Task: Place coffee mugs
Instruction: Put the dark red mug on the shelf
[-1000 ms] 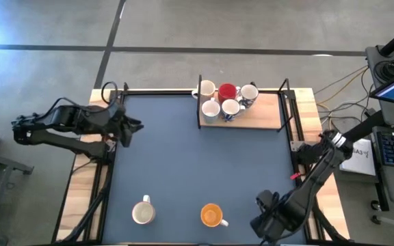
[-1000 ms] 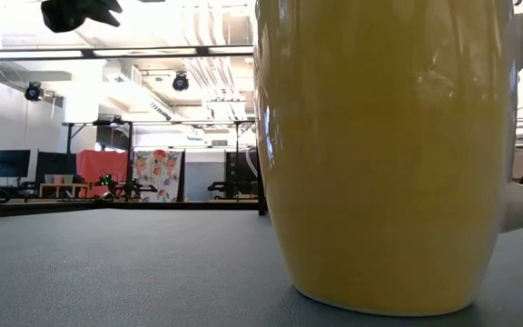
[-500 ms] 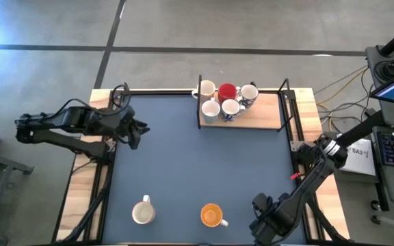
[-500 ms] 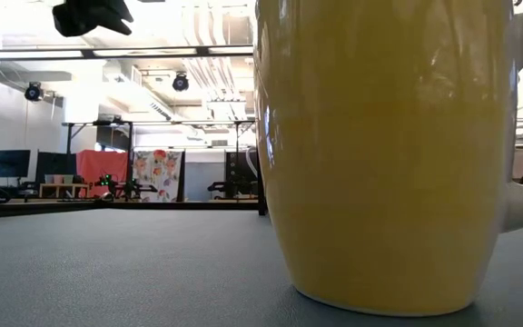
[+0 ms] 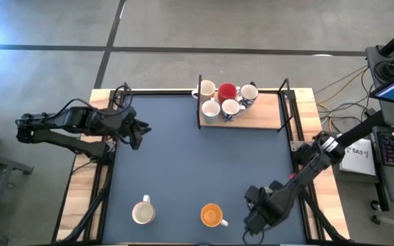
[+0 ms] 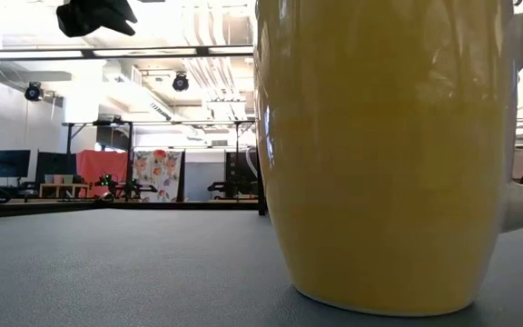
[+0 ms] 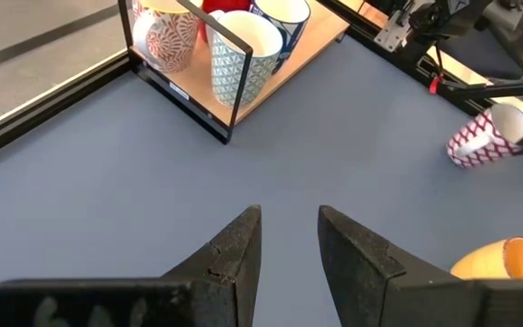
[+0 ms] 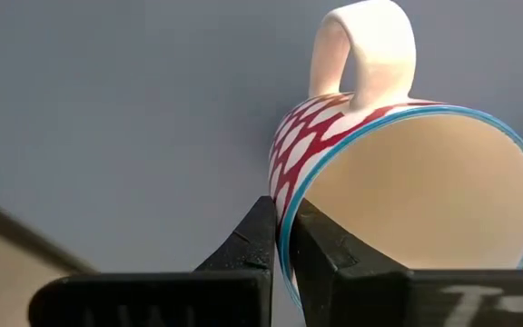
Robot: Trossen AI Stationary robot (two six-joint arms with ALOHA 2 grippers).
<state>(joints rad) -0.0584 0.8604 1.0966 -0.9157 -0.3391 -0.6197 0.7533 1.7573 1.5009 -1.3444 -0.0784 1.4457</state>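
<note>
Five mugs (image 5: 226, 99) are clustered on a wooden tray (image 5: 265, 115) at the counter's (image 5: 197, 164) far edge; a cream mug (image 5: 142, 212) and an orange mug (image 5: 212, 215) stand near the front edge. The low view is largely blocked by the orange mug. The wrist views show the right hand (image 8: 280, 238) clamped on the rim of a red-patterned mug (image 8: 398, 173), tilted on its side above the counter. The left hand (image 7: 289, 238) hangs slightly parted over the counter's left side. Since earlier, the right hand has been moved toward the far edge, and the left hand slightly inward.
</note>
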